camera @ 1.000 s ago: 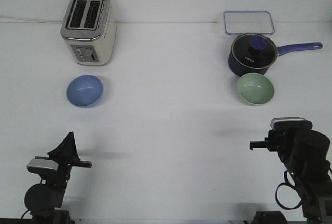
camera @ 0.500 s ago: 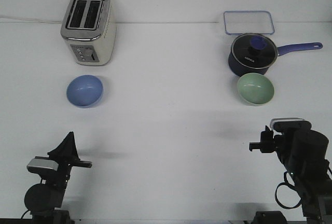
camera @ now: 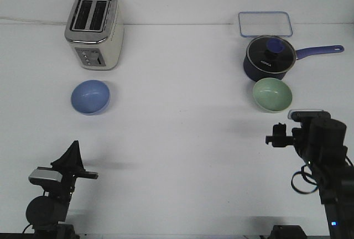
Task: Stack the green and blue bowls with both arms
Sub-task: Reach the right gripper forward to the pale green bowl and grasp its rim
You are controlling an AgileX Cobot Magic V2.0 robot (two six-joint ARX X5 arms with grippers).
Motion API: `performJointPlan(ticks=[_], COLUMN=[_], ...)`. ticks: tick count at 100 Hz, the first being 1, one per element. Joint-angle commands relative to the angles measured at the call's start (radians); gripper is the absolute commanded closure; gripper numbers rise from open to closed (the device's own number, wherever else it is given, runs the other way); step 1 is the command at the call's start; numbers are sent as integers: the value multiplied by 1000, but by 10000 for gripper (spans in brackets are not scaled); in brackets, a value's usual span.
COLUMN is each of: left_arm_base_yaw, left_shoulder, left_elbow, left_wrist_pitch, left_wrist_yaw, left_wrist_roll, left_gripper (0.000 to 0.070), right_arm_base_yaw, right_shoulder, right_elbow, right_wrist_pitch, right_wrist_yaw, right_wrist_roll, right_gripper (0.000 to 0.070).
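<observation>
Step in hand: judged as the opening reach, with neither bowl gripped and the two bowls well apart on the tabletop (camera: 177, 139)
Green bowl (camera: 272, 94): far right of the tabletop, upright, mouth up, just in front of the dark blue saucepan (camera: 267, 58) and seemingly touching or nearly touching its base
Blue bowl (camera: 90, 96): far left, upright, mouth up, just in front of the toaster (camera: 94, 29) but apart from it
Right claw (camera: 271, 139): at the near right, raised off the tabletop, its tip pointing away from the robot and down; nothing is pinched in it, and whether its fingers are spread or pressed together cannot be told from this view
Left claw (camera: 72, 151): at the near left, pointing up and away; it pinches nothing, and its fingers read as one point, so spread or closed cannot be told
Deciding relation: the green bowl lies straight beyond the right claw, farther from the robot and near it, almost in line with it left to right
Nearer arm: the right arm for the green bowl, the left arm for the blue bowl, which lies beyond the left claw and a little to its right, well apart from it
Long axis: none, both bowls are round, so any rim point serves
Risk: the saucepan crowds the green bowl's far side, so a near-rim grip looks safer
</observation>
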Motion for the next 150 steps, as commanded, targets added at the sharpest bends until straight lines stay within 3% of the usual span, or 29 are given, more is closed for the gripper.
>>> performJointPlan(ticks=[1, 53, 68, 132, 139, 150], left_arm_base_yaw=[0, 0, 0, 0, 0, 0], left_shoulder=[-1, -1, -1, -1, -1, -1], left_elbow=[-19, -19, -19, -19, -19, -19], left_wrist_pitch=[12, 12, 12, 12, 11, 11], left_wrist_yaw=[0, 0, 0, 0, 0, 0], left_wrist_roll=[13, 13, 13, 13, 13, 13], left_gripper=[690, 690, 690, 690, 690, 690], right_arm_base_yaw=[-24, -184, -194, -198, -198, -198], right_shoulder=[89, 693, 776, 946, 951, 953], right_elbow=[54, 397, 401, 401, 401, 401], right_wrist_pitch=[11, 86, 129, 195, 191, 190], right_wrist_yaw=[0, -45, -91, -116, -116, -116], right_wrist_roll=[8, -95, -98, -113, -113, -113], right_gripper=[246, 246, 246, 253, 278, 409])
